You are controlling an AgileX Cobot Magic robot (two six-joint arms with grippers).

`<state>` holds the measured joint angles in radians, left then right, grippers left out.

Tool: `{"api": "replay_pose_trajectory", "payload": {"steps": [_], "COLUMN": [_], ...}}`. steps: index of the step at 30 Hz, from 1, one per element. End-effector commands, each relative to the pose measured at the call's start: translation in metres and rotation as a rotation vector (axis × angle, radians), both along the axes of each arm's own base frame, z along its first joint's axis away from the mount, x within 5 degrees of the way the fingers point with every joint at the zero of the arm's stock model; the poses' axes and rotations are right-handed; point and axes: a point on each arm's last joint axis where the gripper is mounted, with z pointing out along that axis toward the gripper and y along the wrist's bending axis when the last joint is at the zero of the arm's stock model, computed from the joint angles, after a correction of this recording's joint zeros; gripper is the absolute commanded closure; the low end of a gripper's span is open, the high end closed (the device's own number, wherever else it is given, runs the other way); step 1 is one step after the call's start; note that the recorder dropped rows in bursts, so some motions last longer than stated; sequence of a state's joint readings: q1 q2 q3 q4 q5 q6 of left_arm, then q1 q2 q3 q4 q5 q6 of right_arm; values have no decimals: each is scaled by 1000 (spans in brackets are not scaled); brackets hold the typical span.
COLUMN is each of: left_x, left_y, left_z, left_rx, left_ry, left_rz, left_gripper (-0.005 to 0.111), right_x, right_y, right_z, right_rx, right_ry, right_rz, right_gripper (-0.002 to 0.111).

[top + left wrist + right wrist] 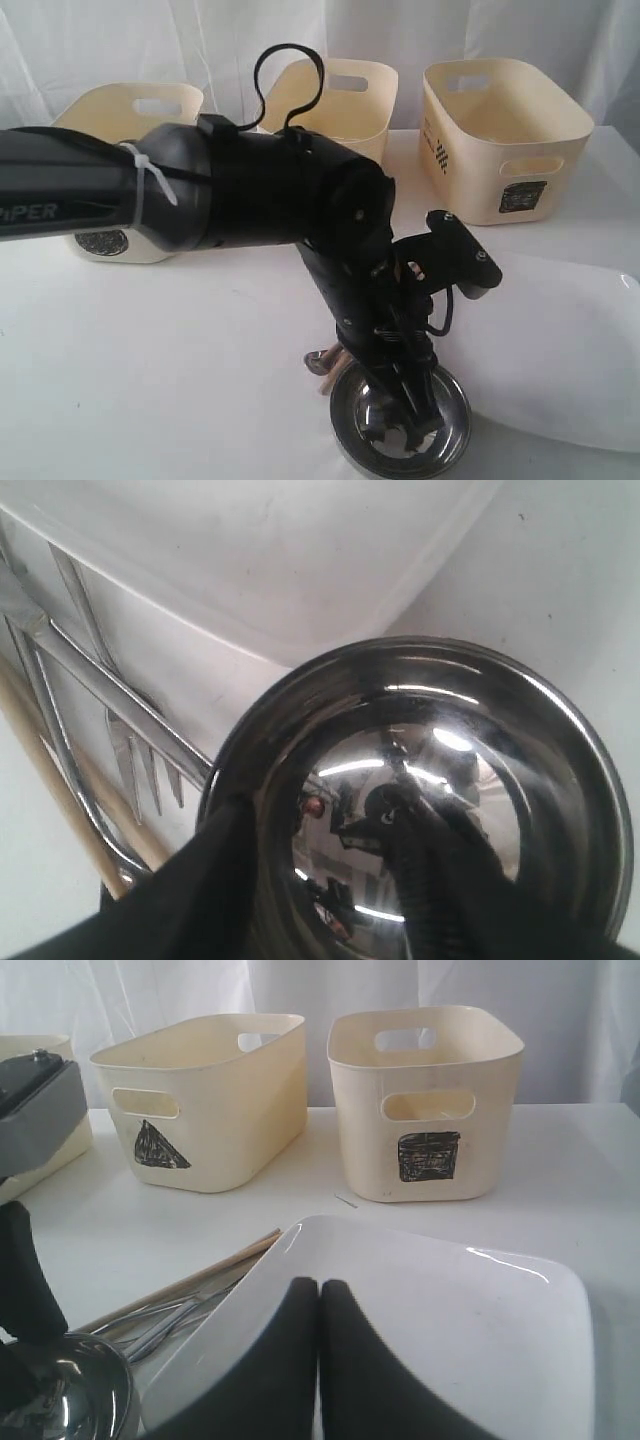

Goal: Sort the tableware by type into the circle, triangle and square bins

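- At the front of the tabletop (150, 380), working on the steel bowl (455, 400): hanging the left claw (405, 412) down into it, jaws spread, one finger (215, 880) outside the rim and the other inside, not yet pinching the wall.
- Judging the step in hand as the pickup of this bowl, ahead of carrying it to a bin.
- Probably calling next for pressing the jaws together on the thin rim, then lifting straight up, clearing the fork (130, 750) and wooden chopsticks (60, 790) lying just beside the bowl.
- Risking a slip, judging by the smooth, curved, polished wall.
- Showing round, deep and mirror-bright, reflecting the arm in its bottom; sitting upright just beside the large white plate (450, 1330).
- Holding the right claw (318, 1360) pressed together and empty above that plate.
- Leaving the choice of bin open: seeing the triangle bin (200, 1100) and square bin (425, 1100) at the back, well apart from the bowl.
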<state>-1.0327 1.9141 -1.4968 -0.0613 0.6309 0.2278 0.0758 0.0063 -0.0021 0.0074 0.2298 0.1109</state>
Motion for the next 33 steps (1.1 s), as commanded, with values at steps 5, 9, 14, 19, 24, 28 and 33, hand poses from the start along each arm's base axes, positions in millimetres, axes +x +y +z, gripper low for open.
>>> {"api": "replay_pose_trajectory", "payload": {"steps": [5, 9, 14, 19, 24, 28, 33], "left_x": [5, 7, 8, 8, 8, 8, 7], "left_y": [1, 0, -1, -3, -3, -3, -4], "left_z": [-5, -10, -15, -19, -19, -19, -19], "left_rx": [-1, 7, 13, 13, 13, 9, 2], "left_ry": [8, 13, 17, 18, 18, 25, 37], "left_rz": [8, 11, 12, 14, 14, 17, 23], "left_gripper": [59, 55, 52, 52, 52, 52, 52], "right_x": [0, 0, 0, 0, 0, 0, 0], "right_y": [0, 0, 0, 0, 0, 0, 0], "right_z": [0, 0, 0, 0, 0, 0, 0], "right_rx": [-2, 0, 0, 0, 0, 0, 0], "right_ry": [-13, -13, -13, -13, -13, -13, -13], "right_rz": [-6, -6, -6, -6, -6, -6, -6], "right_gripper": [108, 108, 108, 108, 108, 108, 108]}}
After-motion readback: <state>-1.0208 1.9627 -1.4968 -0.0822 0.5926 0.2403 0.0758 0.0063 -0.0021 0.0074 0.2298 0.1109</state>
